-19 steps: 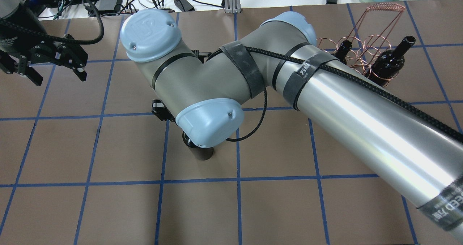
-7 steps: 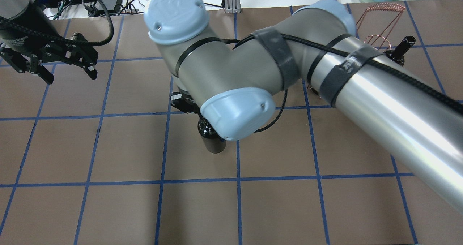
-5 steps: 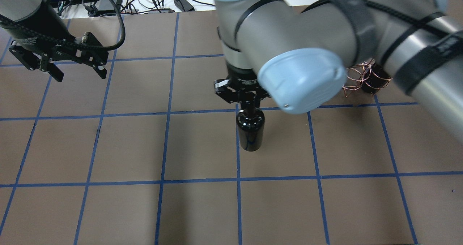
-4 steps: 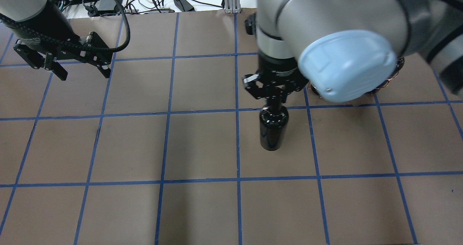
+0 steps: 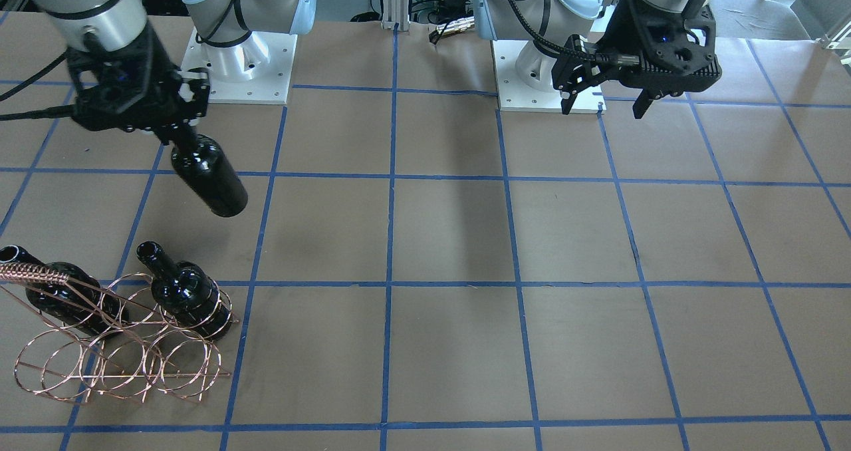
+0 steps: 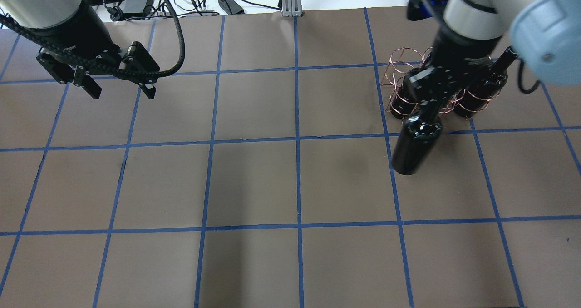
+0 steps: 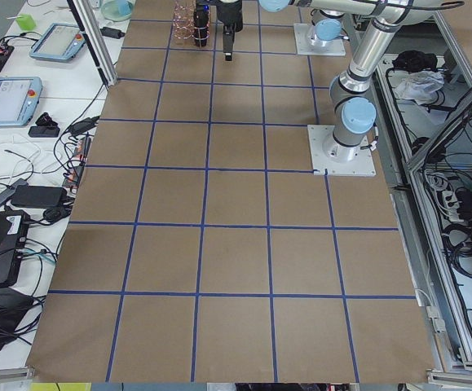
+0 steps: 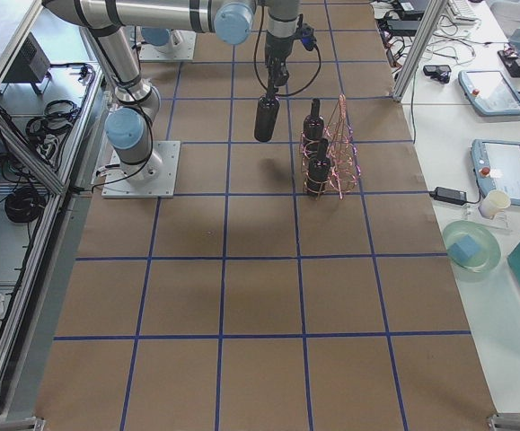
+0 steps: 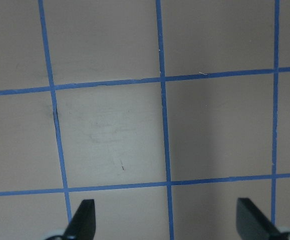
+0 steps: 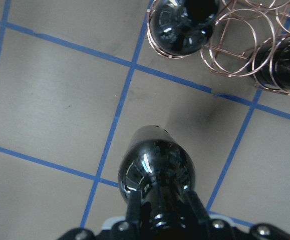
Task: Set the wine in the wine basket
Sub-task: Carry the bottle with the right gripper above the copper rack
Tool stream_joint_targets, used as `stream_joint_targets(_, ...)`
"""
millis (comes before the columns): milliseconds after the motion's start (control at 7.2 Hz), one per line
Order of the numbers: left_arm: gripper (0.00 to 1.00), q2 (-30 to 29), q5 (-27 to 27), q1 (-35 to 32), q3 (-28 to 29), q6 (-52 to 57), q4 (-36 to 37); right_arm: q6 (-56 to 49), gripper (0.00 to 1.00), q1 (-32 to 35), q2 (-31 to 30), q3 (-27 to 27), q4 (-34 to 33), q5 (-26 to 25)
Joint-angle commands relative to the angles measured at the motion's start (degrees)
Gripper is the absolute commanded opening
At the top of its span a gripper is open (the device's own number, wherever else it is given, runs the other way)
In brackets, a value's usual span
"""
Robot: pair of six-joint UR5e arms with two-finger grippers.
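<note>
**While the wine (image 5: 209,179) is hanging short of the wine basket (image 5: 120,364)**

I'm clamping its neck in my right gripper (image 5: 174,134), tilted above the table (image 5: 452,238). Two other bottles (image 5: 183,295) are filling the basket's hoops nearest it. My left gripper (image 5: 605,108) is hanging spread and empty, well apart.

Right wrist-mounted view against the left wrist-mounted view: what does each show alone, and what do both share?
Only the right wrist view: the right gripper shut on the neck of a wine bottle, and the copper wire basket with two bottles in its hoops. Only the left wrist view: the left gripper, open and empty. Both: the brown table with blue tape lines.
</note>
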Motion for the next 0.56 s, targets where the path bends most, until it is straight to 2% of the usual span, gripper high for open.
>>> stream_joint_targets(0,1.0,0.5,0.1,-0.1,-0.9,-0.2,0.2,-3.5,0.16,-2.9,0.1,-2.5,-3.6,-0.4)
stream_joint_targets(417,1.0,0.4,0.0,-0.1,-1.2,-0.6,0.4,-3.4,0.16,-3.0,8.7,-15.1,-2.9,0.2)
